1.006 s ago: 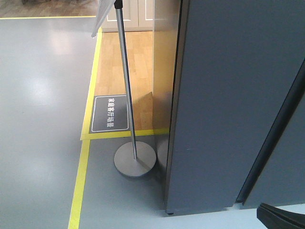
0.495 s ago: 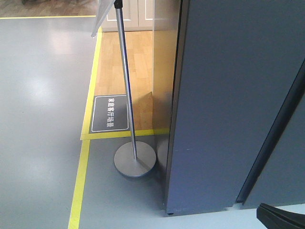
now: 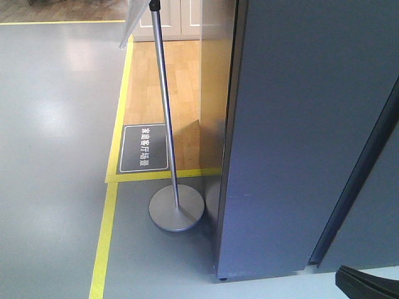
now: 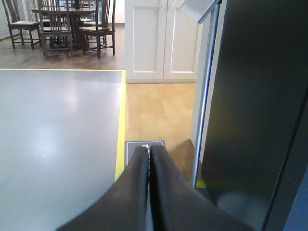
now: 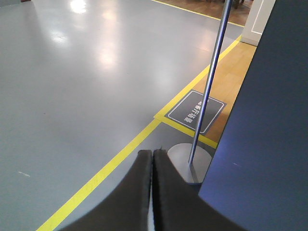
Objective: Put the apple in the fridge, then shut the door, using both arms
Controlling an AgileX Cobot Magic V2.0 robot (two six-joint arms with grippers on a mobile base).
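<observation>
The apple is out of view in every frame. The fridge (image 3: 293, 137) shows only as a tall dark grey face filling the right of the front view, cut by a dark slanting gap (image 3: 355, 180). I cannot tell which part of it is the door. My left gripper (image 4: 149, 148) is shut with nothing between its fingers, and the dark grey face (image 4: 250, 110) stands just to its right. My right gripper (image 5: 153, 152) is also shut and empty, low over the grey floor, left of the same dark face (image 5: 260, 144).
A sign stand's metal pole (image 3: 164, 106) rises from a round base (image 3: 176, 210) right beside the fridge's left corner. Yellow floor tape (image 3: 103, 243) borders a wooden floor with a dark floor label (image 3: 144, 148). White cabinets (image 4: 159, 38) and dining chairs (image 4: 53, 24) stand far behind.
</observation>
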